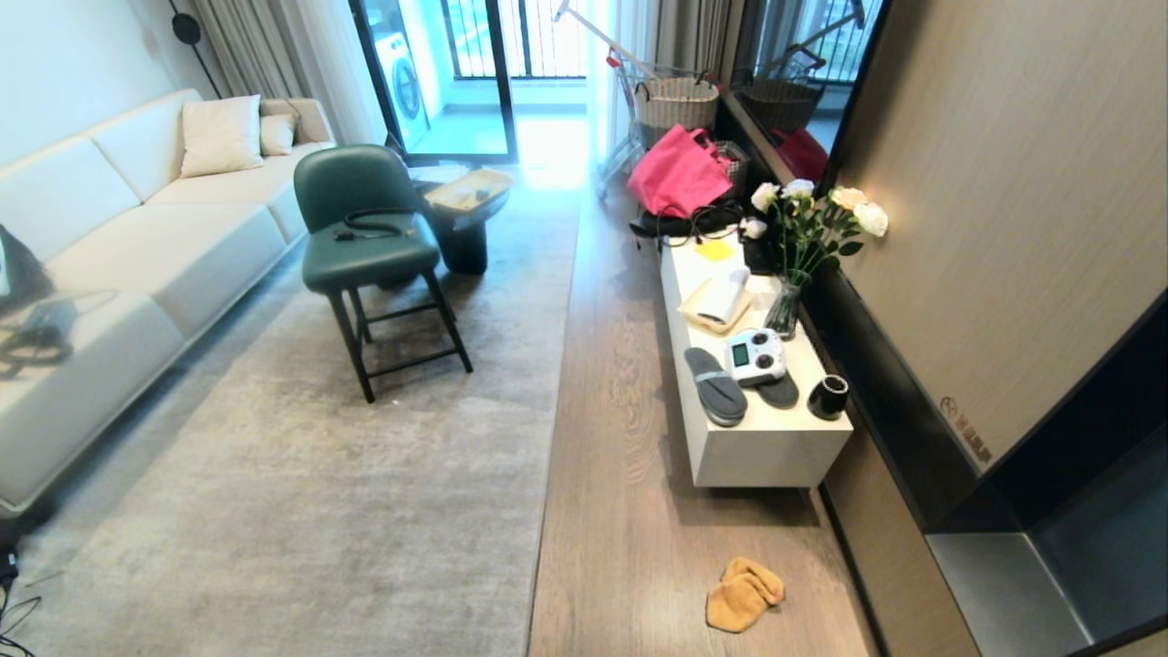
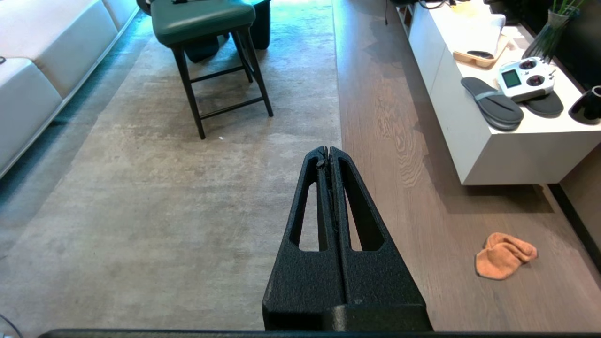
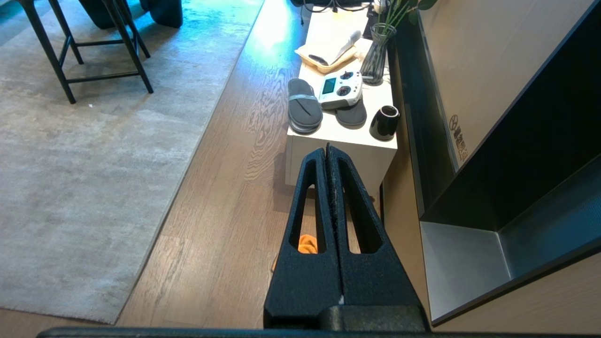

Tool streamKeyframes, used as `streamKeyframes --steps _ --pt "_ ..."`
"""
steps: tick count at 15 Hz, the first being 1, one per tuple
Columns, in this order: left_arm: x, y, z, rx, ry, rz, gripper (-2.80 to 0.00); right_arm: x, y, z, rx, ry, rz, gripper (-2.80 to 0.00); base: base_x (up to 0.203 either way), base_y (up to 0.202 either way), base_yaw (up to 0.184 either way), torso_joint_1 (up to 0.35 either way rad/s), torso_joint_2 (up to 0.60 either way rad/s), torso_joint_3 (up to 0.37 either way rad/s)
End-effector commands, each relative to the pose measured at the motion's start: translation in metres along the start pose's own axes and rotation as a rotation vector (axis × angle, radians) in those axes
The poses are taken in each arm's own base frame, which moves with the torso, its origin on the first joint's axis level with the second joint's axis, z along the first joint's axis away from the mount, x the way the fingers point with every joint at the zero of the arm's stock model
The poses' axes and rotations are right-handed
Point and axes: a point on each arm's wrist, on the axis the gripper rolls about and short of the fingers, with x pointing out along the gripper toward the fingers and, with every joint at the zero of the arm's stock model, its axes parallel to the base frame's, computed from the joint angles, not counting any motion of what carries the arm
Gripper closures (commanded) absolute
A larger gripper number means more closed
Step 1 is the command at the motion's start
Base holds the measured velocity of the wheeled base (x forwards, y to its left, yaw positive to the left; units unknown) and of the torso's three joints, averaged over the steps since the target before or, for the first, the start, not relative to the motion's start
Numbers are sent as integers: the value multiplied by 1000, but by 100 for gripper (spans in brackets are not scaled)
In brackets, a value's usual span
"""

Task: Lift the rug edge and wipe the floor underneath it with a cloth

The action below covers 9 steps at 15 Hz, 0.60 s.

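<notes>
The pale grey rug lies flat, and its rug edge [image 1: 552, 438] runs straight away from me beside the wood-plank floor [image 1: 620, 511]. The orange cloth [image 1: 744, 595] lies crumpled on the planks near the bottom of the head view, just in front of the white cabinet. Neither arm shows in the head view. My left gripper [image 2: 327, 149] is shut and empty, hanging high over the rug edge [image 2: 339, 94], with the cloth [image 2: 504, 256] off to one side. My right gripper [image 3: 326, 148] is shut and empty too, above the cloth [image 3: 307, 245], which peeks through a finger slot.
A low white cabinet [image 1: 766, 438] by the right wall carries slippers, a controller and a flower vase. A dark wall unit [image 1: 1004, 511] stands beside it. A green chair [image 1: 365, 237] stands on the rug, a sofa [image 1: 137, 237] at the left, a pink bag [image 1: 680, 173] further back.
</notes>
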Motion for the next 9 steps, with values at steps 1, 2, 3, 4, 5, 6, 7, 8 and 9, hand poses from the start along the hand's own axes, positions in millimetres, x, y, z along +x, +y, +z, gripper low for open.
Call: streamKeyframes --steps 1,2,3,4,5,6,7,8,9 --pt "0 0 0 0 0 0 0 0 0 0 -3 1 2 0 0 0 0 0 0 0" --pt "0 0 0 0 1 0 0 0 0 0 -3 1 2 0 0 0 0 0 0 0" --pt "0 0 0 0 -1 -1 0 0 0 0 -3 1 0 0 0 0 0 0 0 0" --pt "0 0 0 0 0 0 0 0 0 0 -1 1 1 0 0 0 0 0 0 0" --pt "0 0 0 0 0 0 0 0 0 0 0 0 0 0 0 0 0 0 0 0" --pt "0 0 0 0 0 0 0 0 0 0 -1 0 0 0 0 0 0 0 0 0" --pt "0 0 0 0 -1 0 0 0 0 0 0 -1 1 0 0 0 0 0 0 0" --pt "0 0 0 0 -1 0 0 0 0 0 -1 0 0 0 0 0 0 0 0 0" --pt "0 0 0 0 -1 0 0 0 0 0 0 1 0 0 0 0 0 0 0 0"
